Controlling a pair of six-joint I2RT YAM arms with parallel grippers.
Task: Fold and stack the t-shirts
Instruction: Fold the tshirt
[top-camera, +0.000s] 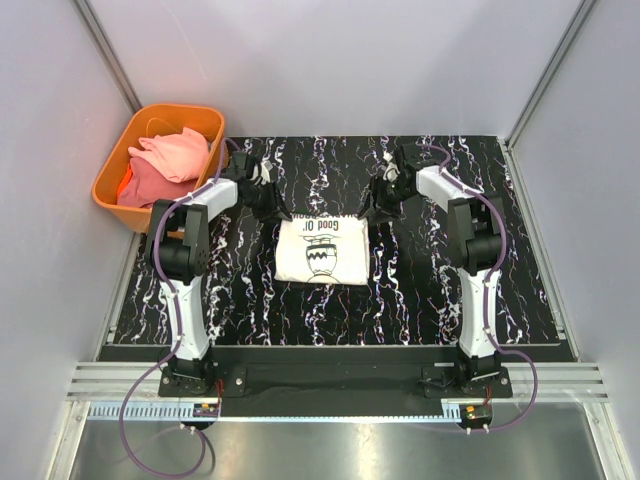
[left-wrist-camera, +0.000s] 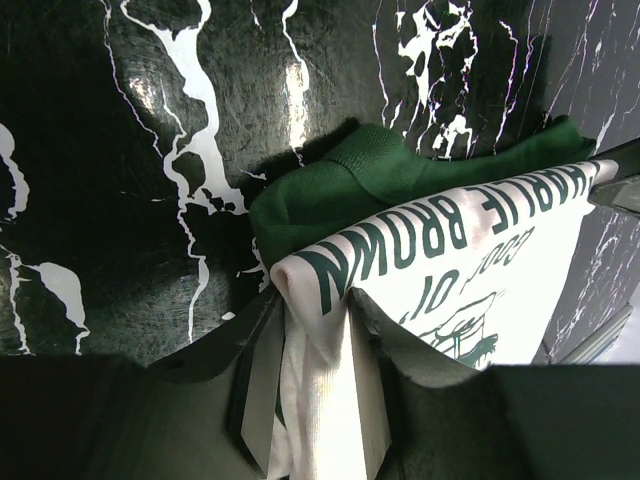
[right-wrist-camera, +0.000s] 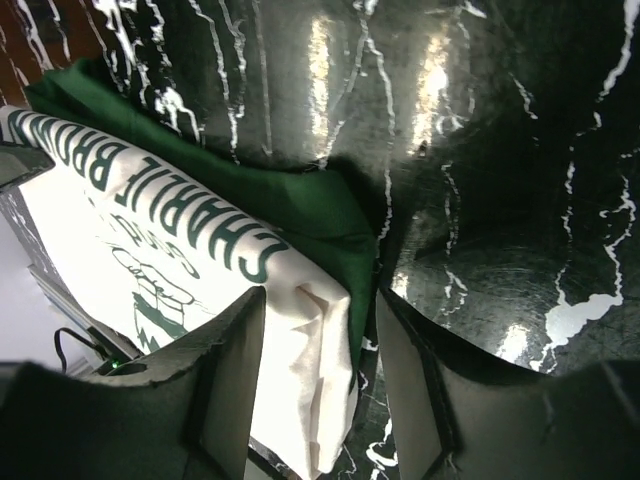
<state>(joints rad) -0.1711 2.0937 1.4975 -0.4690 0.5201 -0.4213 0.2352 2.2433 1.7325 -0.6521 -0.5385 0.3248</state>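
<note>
The cream t-shirt (top-camera: 322, 250) lies folded in the middle of the black marbled table, its dark green lettering and cartoon figure turned up. Green sleeve and collar cloth (left-wrist-camera: 340, 185) shows at its far edge. My left gripper (top-camera: 272, 207) is at the shirt's far left corner, and in the left wrist view this gripper (left-wrist-camera: 318, 345) is part open around a fold of cream cloth. At the far right corner is my right gripper (top-camera: 376, 208). Its fingers straddle the cream corner (right-wrist-camera: 320, 350), open, with a gap at the right finger (right-wrist-camera: 405, 390). Pink and coral t-shirts (top-camera: 165, 165) lie in the basket.
An orange basket (top-camera: 108, 170) stands at the table's far left corner, partly off the black mat. Grey walls close in the left, right and far sides. The arm bases are bolted at the near edge (top-camera: 330, 375).
</note>
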